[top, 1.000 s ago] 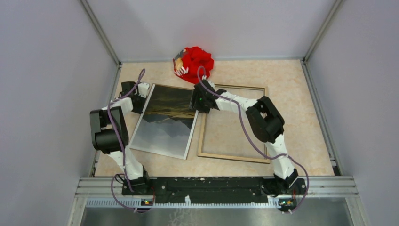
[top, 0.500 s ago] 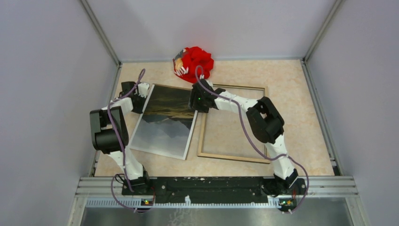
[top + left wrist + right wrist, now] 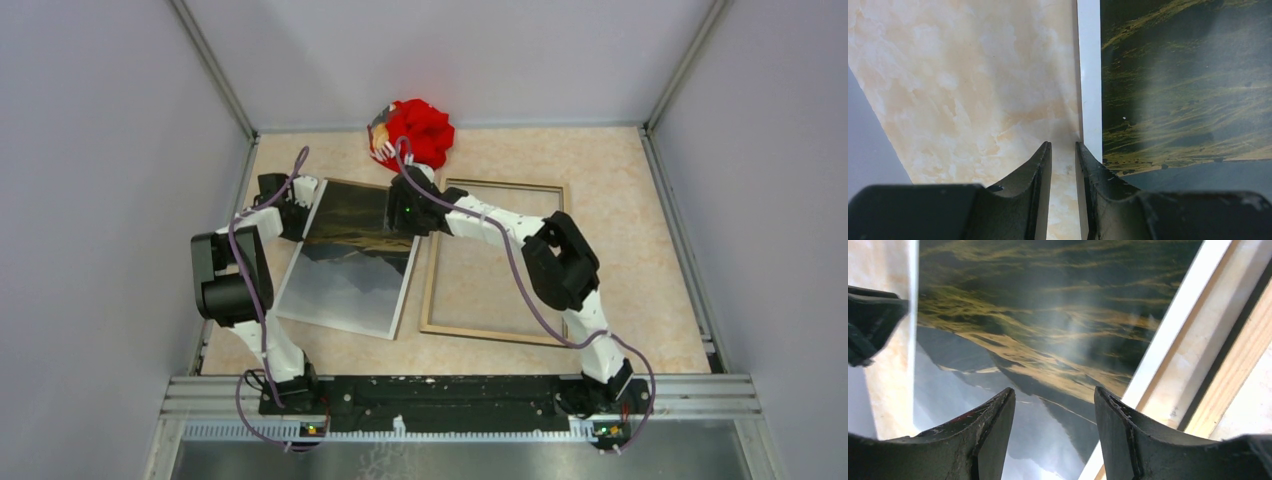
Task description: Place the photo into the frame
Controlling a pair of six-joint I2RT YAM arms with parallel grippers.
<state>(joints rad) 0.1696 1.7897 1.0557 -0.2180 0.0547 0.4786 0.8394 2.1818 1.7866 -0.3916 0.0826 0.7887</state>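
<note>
The photo [image 3: 345,270] lies face up on the table, left of centre, slightly turned. The frame [image 3: 480,333] lies beside it on the right, wood-coloured back up, not touching it. My left gripper [image 3: 303,205] is at the photo's far left edge. In the left wrist view its jaws [image 3: 1063,145] stand a narrow gap apart with bare table between them, and one finger rests over the white edge of the photo [image 3: 1173,90]. My right gripper [image 3: 397,203] hovers open and empty over the far right part of the photo [image 3: 1048,315], with the frame [image 3: 1248,365] to its right.
A red cloth bundle [image 3: 415,135] sits at the back wall, just behind the right gripper. Grey walls close in the table on three sides. The left gripper [image 3: 868,325] shows at the left of the right wrist view.
My right gripper has moved up and a little left, still over the photo's far right part. The left arm, photo and frame have not moved.
</note>
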